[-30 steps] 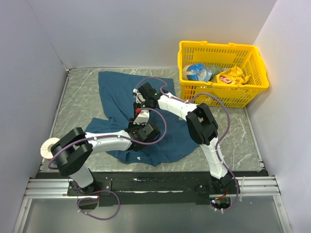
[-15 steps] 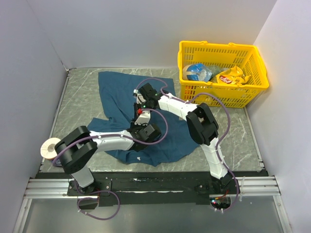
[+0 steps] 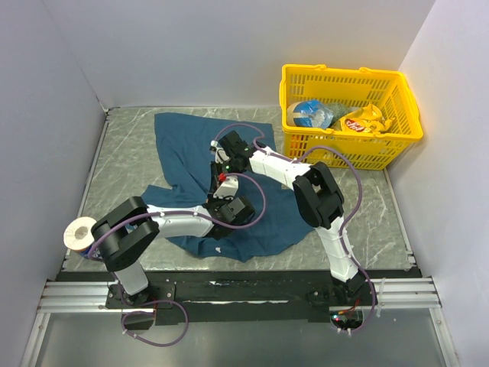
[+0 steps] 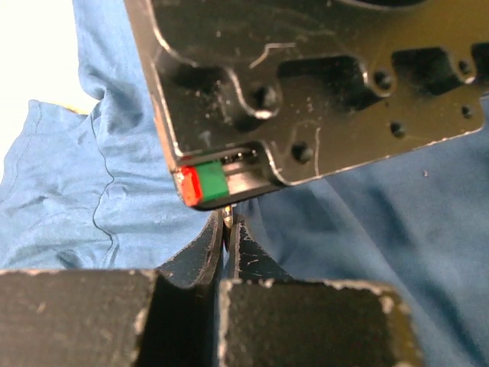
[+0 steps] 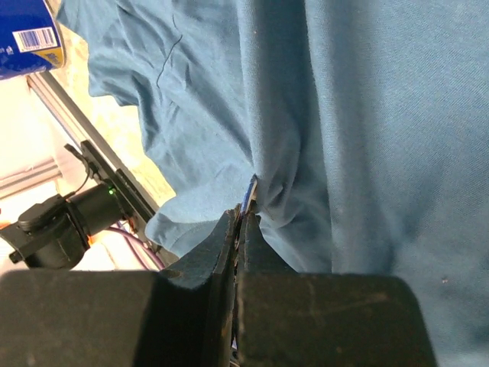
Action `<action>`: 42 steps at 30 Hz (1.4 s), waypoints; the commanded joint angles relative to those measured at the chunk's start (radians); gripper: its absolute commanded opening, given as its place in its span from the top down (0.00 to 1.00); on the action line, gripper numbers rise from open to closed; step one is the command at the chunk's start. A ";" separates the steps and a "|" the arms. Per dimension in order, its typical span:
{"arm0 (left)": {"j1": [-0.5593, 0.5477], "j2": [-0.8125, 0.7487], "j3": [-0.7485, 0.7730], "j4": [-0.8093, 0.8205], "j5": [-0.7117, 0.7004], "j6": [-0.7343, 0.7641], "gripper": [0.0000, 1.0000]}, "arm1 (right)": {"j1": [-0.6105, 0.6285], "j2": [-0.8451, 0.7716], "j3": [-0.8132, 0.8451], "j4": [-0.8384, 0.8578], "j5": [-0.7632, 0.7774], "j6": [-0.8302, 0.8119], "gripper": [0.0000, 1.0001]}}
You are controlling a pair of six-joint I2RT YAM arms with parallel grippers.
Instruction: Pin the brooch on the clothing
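Far left: tape roll (image 3: 76, 232) sits on the table (image 3: 122, 164) near its left edge; over the last second the left elbow has drawn right, so more of the roll shows.

Left hand (image 4: 227, 229): fingers stood apart a second ago, now pressed together, tips just beneath the body of the right hand (image 5: 246, 210); a small pale glint (image 4: 228, 219) sits at the tips. This may be the brooch, but it is too small to confirm; a small orange-brown piece shows at the tips.

Right hand: unchanged, clamped on a raised fold of the clothing (image 3: 183, 138) near the shirt's middle.

Judgement: the closing looks like the pinning pinch, or the clasp being worked, at the held fold; attachment not verified.

Room: the two hands are crowded together, with cables looping over them, so there is little slack there; bare shirt lies open to the far left.

Right: yellow basket (image 3: 348, 70) stands just beyond the shirt's right edge, near the right arm; wall close behind it.
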 commanded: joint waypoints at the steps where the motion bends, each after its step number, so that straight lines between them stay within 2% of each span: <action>1: 0.010 -0.040 0.004 0.013 -0.046 -0.017 0.99 | -0.011 -0.067 -0.006 -0.009 -0.034 -0.016 1.00; 3: 0.013 -0.050 0.001 0.010 -0.049 -0.022 0.99 | -0.013 -0.067 -0.006 -0.003 -0.047 -0.016 0.95; 4: 0.016 -0.056 -0.005 0.005 -0.050 -0.027 0.99 | -0.016 -0.070 -0.006 0.005 -0.053 -0.016 0.88; 8: 0.026 -0.122 -0.051 0.043 -0.027 -0.039 0.99 | -0.036 -0.099 -0.046 0.054 -0.080 -0.012 0.69; 9: 0.031 -0.135 -0.063 0.053 -0.021 -0.040 0.99 | -0.042 -0.108 -0.058 0.069 -0.084 -0.006 0.62; 10: 0.040 -0.147 -0.080 0.060 -0.015 -0.045 0.99 | -0.048 -0.128 -0.071 0.088 -0.085 -0.001 0.50; 11: 0.046 -0.167 -0.086 0.067 -0.010 -0.053 0.99 | -0.059 -0.140 -0.103 0.124 -0.087 0.011 0.46; 12: 0.048 -0.179 -0.092 0.080 0.002 -0.056 0.99 | -0.065 -0.151 -0.120 0.143 -0.082 0.018 0.36; 15: 0.057 -0.216 -0.122 0.128 0.028 -0.053 0.99 | -0.083 -0.197 -0.172 0.198 -0.076 0.037 0.29; 16: 0.065 -0.224 -0.134 0.137 0.039 -0.051 0.99 | -0.086 -0.218 -0.184 0.215 -0.079 0.039 0.21; 22: 0.085 -0.309 -0.203 0.243 0.109 -0.057 0.99 | -0.108 -0.306 -0.310 0.332 -0.070 0.025 0.04; 24: 0.095 -0.360 -0.227 0.261 0.128 -0.057 0.99 | -0.111 -0.336 -0.338 0.362 -0.062 -0.001 0.00; 29: 0.160 -0.490 -0.359 0.468 0.291 -0.013 0.99 | -0.114 -0.376 -0.422 0.487 -0.084 -0.062 0.00; 34: 0.230 -0.573 -0.468 0.576 0.413 0.013 0.99 | -0.114 -0.399 -0.511 0.589 -0.114 -0.093 0.00; 38: 0.275 -0.627 -0.522 0.640 0.549 0.052 0.99 | -0.114 -0.419 -0.592 0.804 -0.230 -0.119 0.00; 42: 0.345 -0.662 -0.540 0.679 0.695 0.087 0.99 | -0.111 -0.464 -0.707 0.991 -0.280 -0.150 0.01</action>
